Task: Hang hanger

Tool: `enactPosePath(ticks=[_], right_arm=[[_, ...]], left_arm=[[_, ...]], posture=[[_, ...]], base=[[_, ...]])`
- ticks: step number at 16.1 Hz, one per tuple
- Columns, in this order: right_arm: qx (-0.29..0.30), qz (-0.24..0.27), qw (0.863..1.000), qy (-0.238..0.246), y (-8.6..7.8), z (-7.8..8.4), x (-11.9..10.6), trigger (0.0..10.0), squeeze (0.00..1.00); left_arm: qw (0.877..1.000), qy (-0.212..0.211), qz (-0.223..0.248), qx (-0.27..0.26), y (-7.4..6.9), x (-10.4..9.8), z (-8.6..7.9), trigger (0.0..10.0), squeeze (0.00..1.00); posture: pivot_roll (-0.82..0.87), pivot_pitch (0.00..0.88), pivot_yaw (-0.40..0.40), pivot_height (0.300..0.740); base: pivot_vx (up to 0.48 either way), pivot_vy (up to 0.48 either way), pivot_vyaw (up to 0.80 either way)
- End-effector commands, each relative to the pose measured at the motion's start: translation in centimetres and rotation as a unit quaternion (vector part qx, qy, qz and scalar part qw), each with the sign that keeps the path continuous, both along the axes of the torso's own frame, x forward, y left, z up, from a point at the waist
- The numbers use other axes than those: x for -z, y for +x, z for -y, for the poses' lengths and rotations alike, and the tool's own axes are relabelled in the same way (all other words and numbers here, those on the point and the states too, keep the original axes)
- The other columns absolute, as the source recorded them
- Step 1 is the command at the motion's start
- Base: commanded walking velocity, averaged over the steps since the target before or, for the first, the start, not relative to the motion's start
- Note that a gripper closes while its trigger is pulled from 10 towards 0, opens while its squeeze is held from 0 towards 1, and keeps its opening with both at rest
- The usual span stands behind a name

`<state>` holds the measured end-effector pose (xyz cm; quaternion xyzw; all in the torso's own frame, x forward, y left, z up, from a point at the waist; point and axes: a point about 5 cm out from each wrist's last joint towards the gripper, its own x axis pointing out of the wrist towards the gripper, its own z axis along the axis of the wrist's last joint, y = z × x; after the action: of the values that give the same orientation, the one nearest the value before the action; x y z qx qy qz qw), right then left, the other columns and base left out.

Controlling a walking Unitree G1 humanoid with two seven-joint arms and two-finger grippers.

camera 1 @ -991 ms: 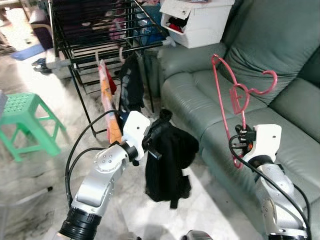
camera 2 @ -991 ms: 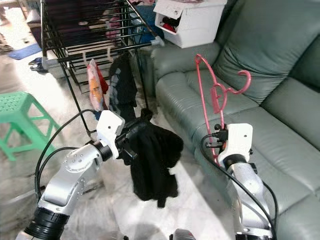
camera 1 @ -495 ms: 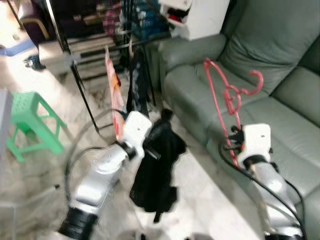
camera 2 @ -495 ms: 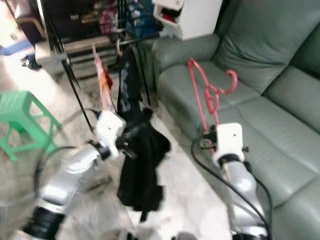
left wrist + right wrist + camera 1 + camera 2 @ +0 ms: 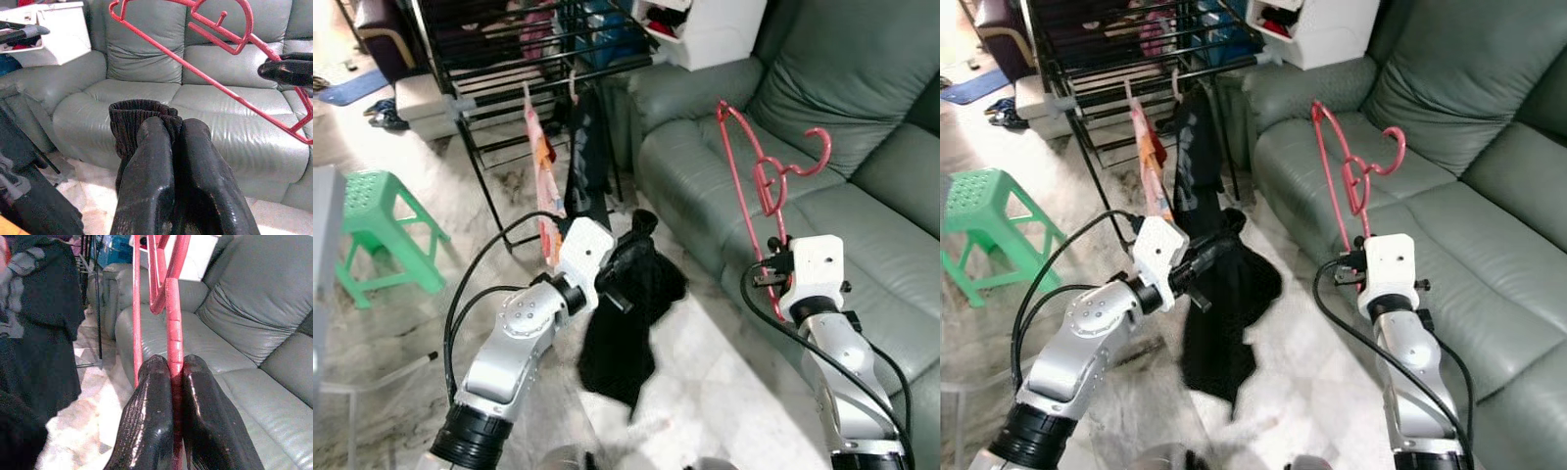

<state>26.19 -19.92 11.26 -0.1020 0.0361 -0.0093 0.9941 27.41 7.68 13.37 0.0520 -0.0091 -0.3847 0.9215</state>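
A red plastic hanger point(image 5: 751, 176) stands upright over the sofa's front edge, hook at the top right. My right gripper point(image 5: 175, 363) is shut on one of its shoulders, also seen at the gripper point(image 5: 771, 276). My left gripper point(image 5: 173, 125) is shut on a black garment point(image 5: 626, 333), pinching its ribbed cuff point(image 5: 132, 112); the rest hangs down above the floor. The garment and the left gripper point(image 5: 622, 284) are to the left of the hanger, apart from it. A black wire drying rack point(image 5: 509, 59) stands behind.
An orange cloth point(image 5: 543, 186) and a dark garment point(image 5: 587, 157) hang from the rack's front rail. A grey-green sofa point(image 5: 862, 196) is on the right, with a white box point(image 5: 715, 29) at its arm. A green stool point(image 5: 382, 230) stands at the left.
The whole picture has shifted, so the camera moved. Both grippers keep their hold. The black garment has swung and now hangs more stretched out below the left gripper.
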Motion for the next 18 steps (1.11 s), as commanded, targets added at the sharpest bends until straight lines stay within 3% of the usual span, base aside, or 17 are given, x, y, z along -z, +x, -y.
enactPosePath(ticks=[1,6,8,9,10,12,13,15,18], right_arm=[[-0.012,0.01,1.0,0.009,0.2,-0.6,-0.4,10.0,0.0],[-0.027,0.011,0.999,0.014,0.3,-0.9,-0.4,10.0,0.0],[-0.058,-0.02,0.998,-0.008,0.2,-0.8,0.2,10.0,0.0],[-0.076,-0.042,0.996,-0.021,0.1,-0.5,0.6,10.0,0.0],[-0.106,-0.069,0.992,-0.027,0.1,-0.3,0.9,10.0,0.0],[-0.137,-0.089,0.985,-0.049,0.1,0.2,1.0,10.0,0.0],[-0.155,-0.1,0.981,-0.061,0.2,0.7,0.9,10.0,0.0],[-0.168,-0.095,0.98,-0.053,0.5,1.1,0.1,10.0,0.0],[-0.22,-0.099,0.97,-0.041,-0.2,0.5,-0.1,10.0,0.0]], left_arm=[[1.0,0.001,0.031,-0.001,0.1,-1.0,-0.2,10.0,0.0],[0.998,0.022,0.06,-0.001,0.1,-1.4,-0.3,10.0,0.0],[0.992,0.068,0.103,-0.008,1.0,-2.0,-0.7,10.0,0.0],[0.984,0.117,0.134,-0.021,2.1,-2.2,-1.4,10.0,0.0],[0.965,0.174,0.188,-0.063,4.0,-3.2,-2.7,10.0,0.0],[0.951,0.194,0.222,-0.096,6.0,-4.6,-4.1,10.0,0.0],[0.928,0.227,0.271,-0.119,7.8,-6.4,-5.1,10.0,0.0],[0.93,0.184,0.282,-0.149,9.6,-9.0,-5.8,10.0,0.0],[0.924,0.2,0.311,-0.102,9.9,-9.7,-5.1,10.0,0.0]], posture=[[-0.06,0.027,0.034,0.74],[-0.05,0.034,0.034,0.74],[-0.05,0.04,0.039,0.74],[-0.05,0.04,0.039,0.74],[-0.04,0.04,0.044,0.74],[-0.04,0.037,0.049,0.74],[-0.04,0.034,0.056,0.74],[-0.05,0.03,0.07,0.74],[-0.05,0.027,0.086,0.74]], base=[[0.0,0.0,0.0],[0.0,0.0,0.0],[0.0,0.0,0.0],[0.0,0.0,0.0],[0.0,0.0,0.0],[0.0,0.0,0.0],[0.0,0.0,0.0],[0.0,0.0,0.0],[0.0,0.0,0.0]])
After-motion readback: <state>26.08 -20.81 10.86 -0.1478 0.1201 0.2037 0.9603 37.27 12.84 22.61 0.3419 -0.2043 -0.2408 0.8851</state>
